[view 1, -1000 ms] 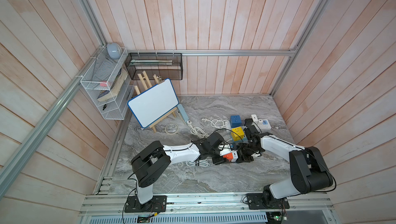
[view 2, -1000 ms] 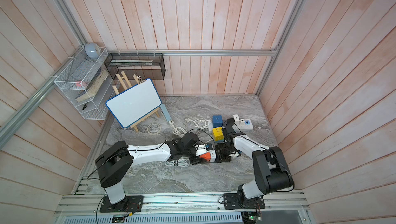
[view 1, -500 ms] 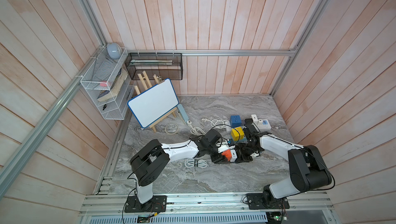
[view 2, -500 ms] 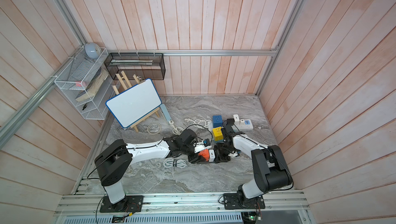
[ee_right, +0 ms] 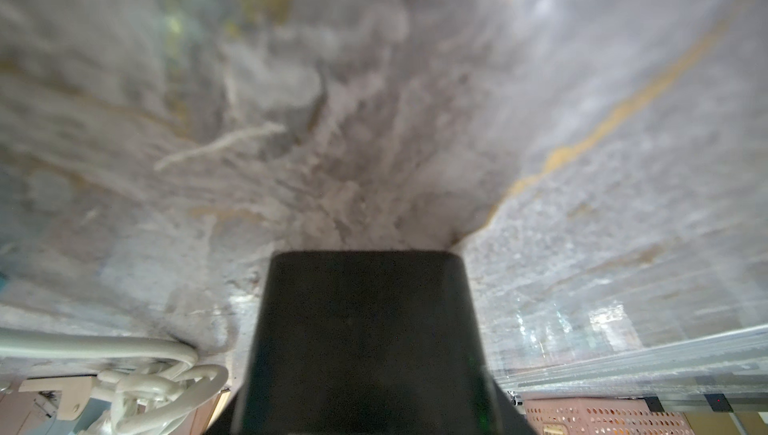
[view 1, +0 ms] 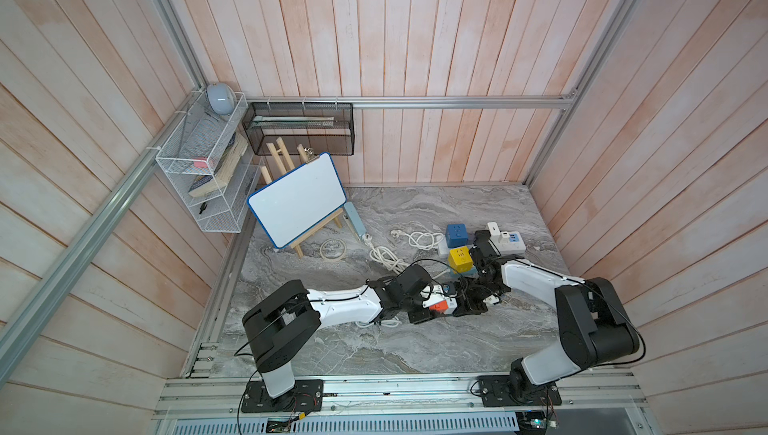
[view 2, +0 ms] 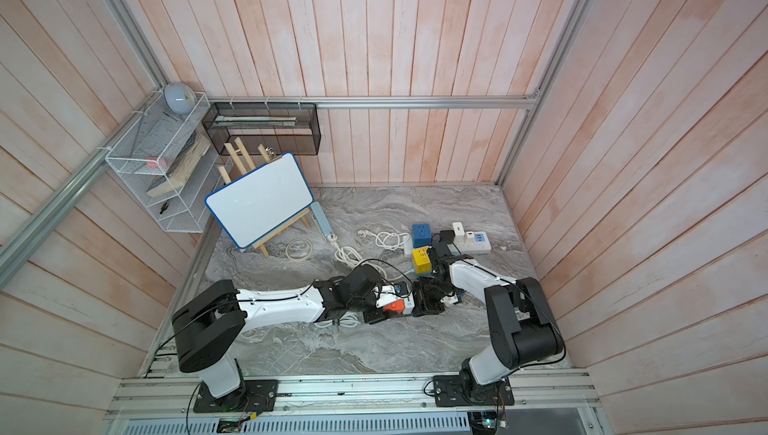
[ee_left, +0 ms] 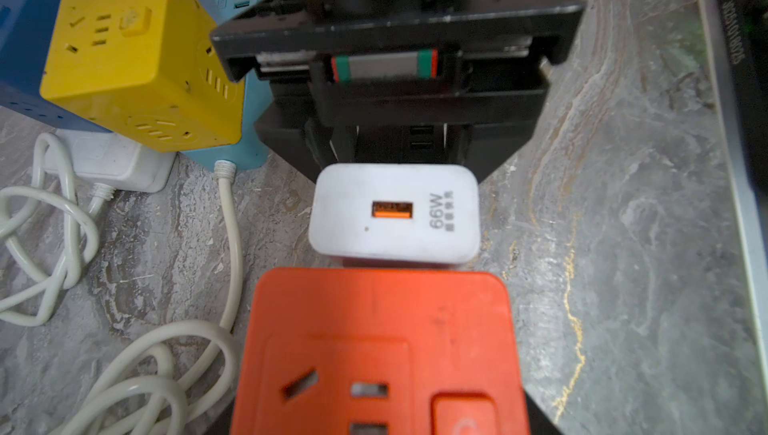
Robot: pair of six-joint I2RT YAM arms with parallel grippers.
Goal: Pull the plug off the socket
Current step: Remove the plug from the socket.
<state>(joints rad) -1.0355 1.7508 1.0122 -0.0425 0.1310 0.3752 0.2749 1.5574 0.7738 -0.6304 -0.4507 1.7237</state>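
Observation:
An orange socket (ee_left: 380,329) cube lies low on the marble table in both top views (view 1: 437,306) (view 2: 394,306). My left gripper (ee_left: 380,412) is shut on it from the left, and the cube hides the jaws. A white plug (ee_left: 395,212), a 66W charger, sits just beyond the cube, in a black socket. Just beyond it stands my right gripper (ee_left: 399,146), pointing down at the table. In the right wrist view its black fingertips (ee_right: 365,254) are apart, with the black socket between them, and no plug shows between them. I cannot tell whether they touch the plug.
A yellow socket cube (ee_left: 141,58), a blue cube (view 1: 456,235), a pale blue strip (ee_left: 232,150) and a white power strip (view 1: 505,243) crowd the area behind the grippers. White cables (view 1: 384,256) coil to the left. A whiteboard on an easel (view 1: 297,200) stands at the back left.
The left arm has shifted slightly. The orange socket stays in about the same spot with the plug still beside it. Neither gripper has opened or shut.

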